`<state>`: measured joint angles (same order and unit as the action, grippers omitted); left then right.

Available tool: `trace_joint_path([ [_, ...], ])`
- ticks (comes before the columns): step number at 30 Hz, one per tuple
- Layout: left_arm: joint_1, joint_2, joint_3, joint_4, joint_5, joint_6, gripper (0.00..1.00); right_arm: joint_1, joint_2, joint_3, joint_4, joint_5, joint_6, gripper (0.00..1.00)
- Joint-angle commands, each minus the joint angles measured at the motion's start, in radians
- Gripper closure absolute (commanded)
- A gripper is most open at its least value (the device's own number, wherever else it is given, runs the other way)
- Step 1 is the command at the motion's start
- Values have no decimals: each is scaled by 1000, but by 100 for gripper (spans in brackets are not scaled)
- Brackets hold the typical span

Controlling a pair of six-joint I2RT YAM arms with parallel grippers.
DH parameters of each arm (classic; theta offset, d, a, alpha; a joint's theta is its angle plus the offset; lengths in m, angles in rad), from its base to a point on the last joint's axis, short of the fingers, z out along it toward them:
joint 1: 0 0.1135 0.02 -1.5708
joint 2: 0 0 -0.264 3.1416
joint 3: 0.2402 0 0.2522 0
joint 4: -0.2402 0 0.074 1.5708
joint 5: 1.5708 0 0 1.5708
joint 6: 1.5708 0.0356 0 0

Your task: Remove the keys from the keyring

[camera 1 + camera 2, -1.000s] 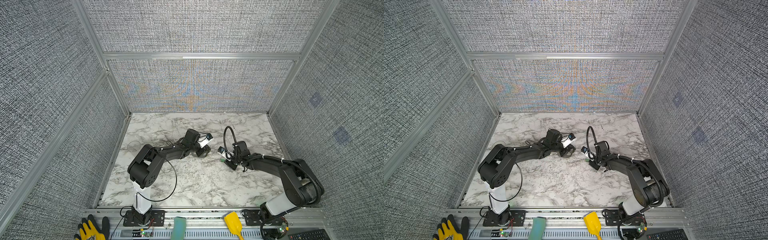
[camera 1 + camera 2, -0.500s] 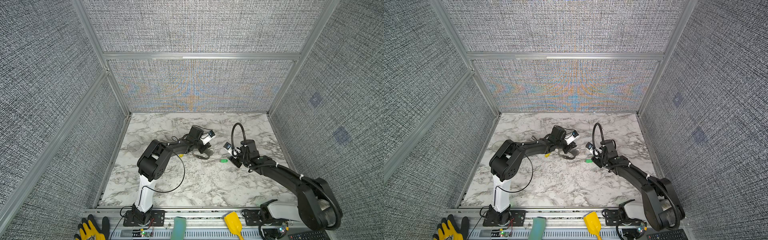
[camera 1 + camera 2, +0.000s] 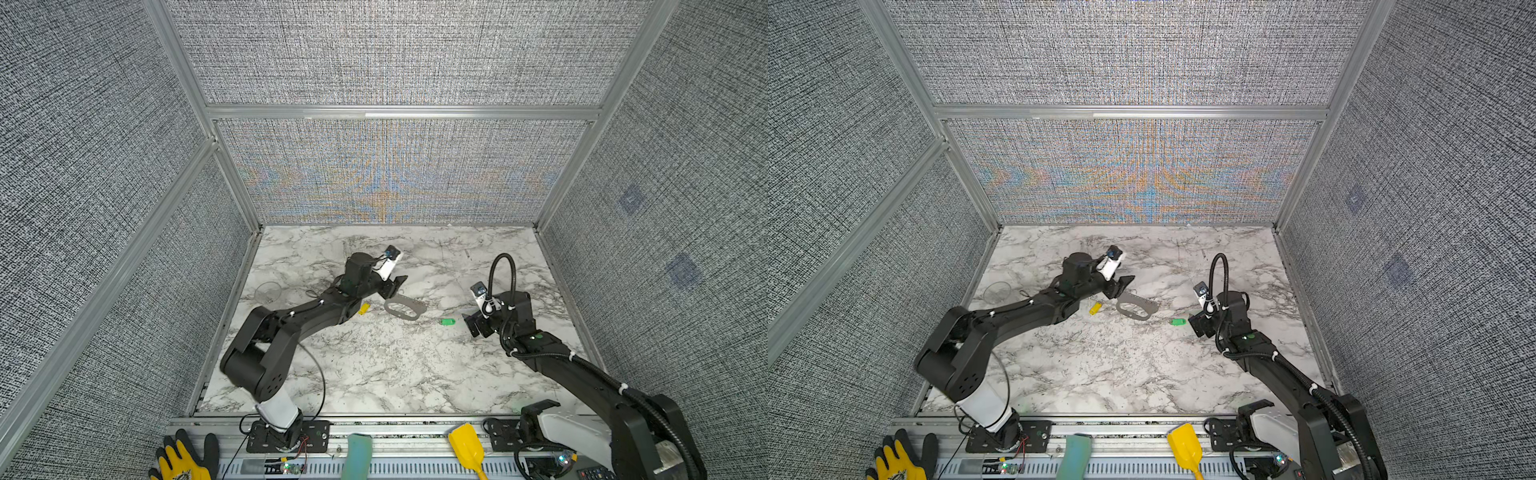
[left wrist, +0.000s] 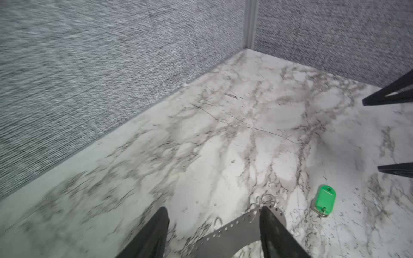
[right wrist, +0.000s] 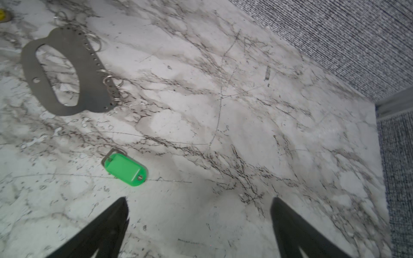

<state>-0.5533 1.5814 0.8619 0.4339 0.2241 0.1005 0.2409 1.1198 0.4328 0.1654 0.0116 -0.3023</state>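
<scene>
Lying centrally, keyring (image 5: pixel 89 73), green key (image 5: pixel 125 169) apart

Nothing legible shows anywhere. The green key tag (image 4: pixel 325 198), lying near the keyring (image 4: pixel 234 231), bears a small raised mark at its rounded end, too blurred to read. Well apart from the keyring, the yellow glove (image 3: pixel 892 459) carries a dark print that cannot be made out.

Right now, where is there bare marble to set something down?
Free: the wide front of the table, from the green key to the front rail; also the back strip between the keyring and rear wall. Crowded: the middle row of yellow key, keyring, green key, with the left end effector over the keyring, the right end effector beside the green key.
</scene>
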Motion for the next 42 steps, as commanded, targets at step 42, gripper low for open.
trace_joint_path([
  [42,593,-81,-717,899,-116,-85,1,-291,420,-121,871,-67,307,1],
])
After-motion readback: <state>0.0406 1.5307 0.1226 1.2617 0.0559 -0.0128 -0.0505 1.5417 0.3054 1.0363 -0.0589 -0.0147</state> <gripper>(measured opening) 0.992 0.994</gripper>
